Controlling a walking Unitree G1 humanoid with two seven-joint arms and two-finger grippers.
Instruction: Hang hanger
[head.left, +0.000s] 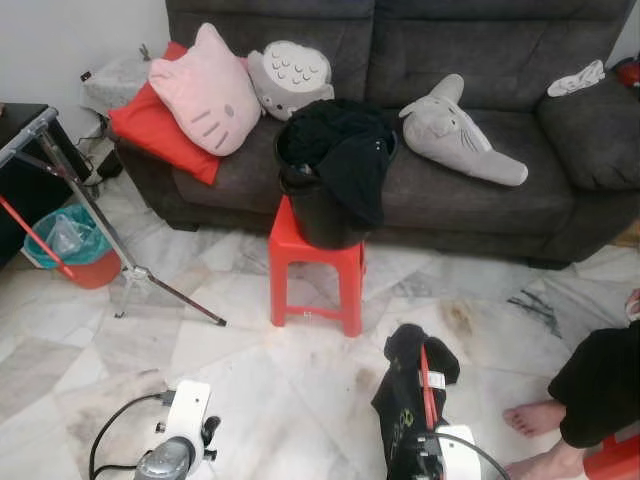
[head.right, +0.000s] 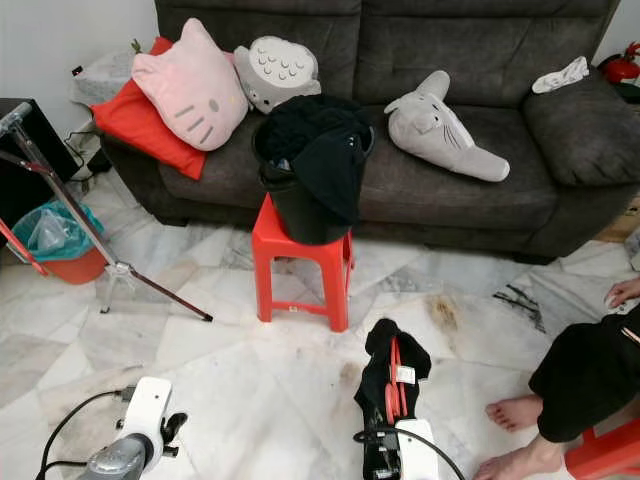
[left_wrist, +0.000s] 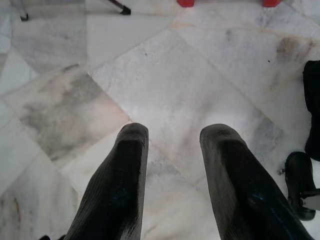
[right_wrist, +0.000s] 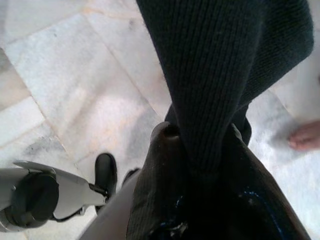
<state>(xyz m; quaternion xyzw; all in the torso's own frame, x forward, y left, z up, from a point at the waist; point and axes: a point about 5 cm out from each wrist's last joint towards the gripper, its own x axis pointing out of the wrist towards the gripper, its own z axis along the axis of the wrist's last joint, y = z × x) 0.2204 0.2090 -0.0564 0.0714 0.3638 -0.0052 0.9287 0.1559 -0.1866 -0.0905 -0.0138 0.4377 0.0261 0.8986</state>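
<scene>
We see a pale marble floor (head.left: 250, 360) carrying a red stool (head.left: 315, 262) with a black bucket (head.left: 325, 215) on it, a grey sofa (head.left: 480, 190), a tripod's feet (head.left: 150, 285), a red bin (head.left: 85, 262) and a person's bare feet (head.left: 535, 418).

Red stool (head.left: 316, 262), black garment (head.left: 405, 398), grey sofa (head.left: 520, 190).

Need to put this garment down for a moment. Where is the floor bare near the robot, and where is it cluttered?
Bare marble floor lies between the red stool, the tripod leg and the open left gripper. Right of the right gripper, shut on the black garment on a red hanger, a person's foot crowds the floor. The sofa holds cushions.
</scene>
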